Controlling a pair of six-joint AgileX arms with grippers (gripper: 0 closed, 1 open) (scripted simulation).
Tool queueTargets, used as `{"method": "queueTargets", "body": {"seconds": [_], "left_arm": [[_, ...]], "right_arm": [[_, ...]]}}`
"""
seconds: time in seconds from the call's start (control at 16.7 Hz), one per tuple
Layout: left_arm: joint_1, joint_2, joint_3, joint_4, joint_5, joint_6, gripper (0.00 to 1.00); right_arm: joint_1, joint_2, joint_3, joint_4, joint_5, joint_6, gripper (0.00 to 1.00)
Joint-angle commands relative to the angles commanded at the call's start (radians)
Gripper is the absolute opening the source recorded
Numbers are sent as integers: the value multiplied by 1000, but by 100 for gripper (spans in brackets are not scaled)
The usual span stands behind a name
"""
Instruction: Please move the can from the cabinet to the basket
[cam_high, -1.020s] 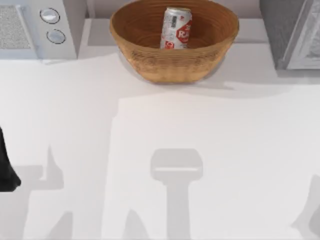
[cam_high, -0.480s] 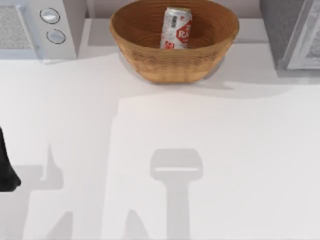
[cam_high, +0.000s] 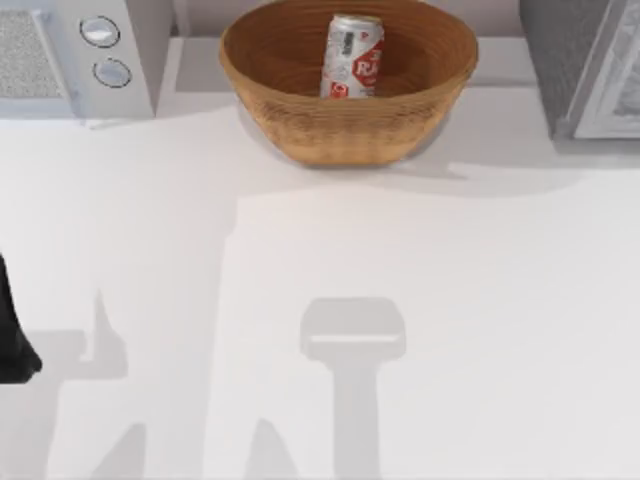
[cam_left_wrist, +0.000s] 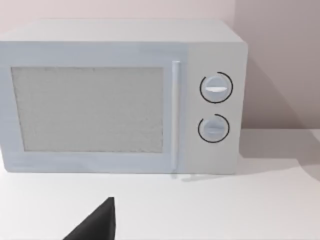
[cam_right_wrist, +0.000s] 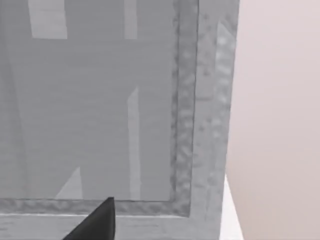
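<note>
The can stands upright inside the basket at the back middle of the table, leaning near its far wall. It is silver with a red label. The cabinet sits at the back right, and its pale framed door panel is close up in the right wrist view. A dark part of my right gripper shows in front of that door. My left arm is parked at the table's left edge. A dark part of my left gripper faces the white appliance. Neither gripper is near the can.
A white appliance with two round knobs stands at the back left. The white tabletop stretches in front of the basket, crossed by grey shadows.
A grey shadow at the table's lower right edge has slid out of the top view. The can, the basket and my left arm have not moved.
</note>
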Motion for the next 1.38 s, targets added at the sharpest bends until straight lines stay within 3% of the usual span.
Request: {"method": "queueTargets", "body": {"seconds": [0.84, 1.08, 1.38], "left_arm": [[0, 0, 0, 0, 0, 0, 100], [0, 0, 0, 0, 0, 0, 100], [0, 0, 0, 0, 0, 0, 100]], "right_arm": [[-10, -152, 1013, -1213, -16, 0, 100], [-5, -192, 1155, -1363, -5, -1, 100], [-6, -193, 1169, -1373, -5, -1, 100]]}}
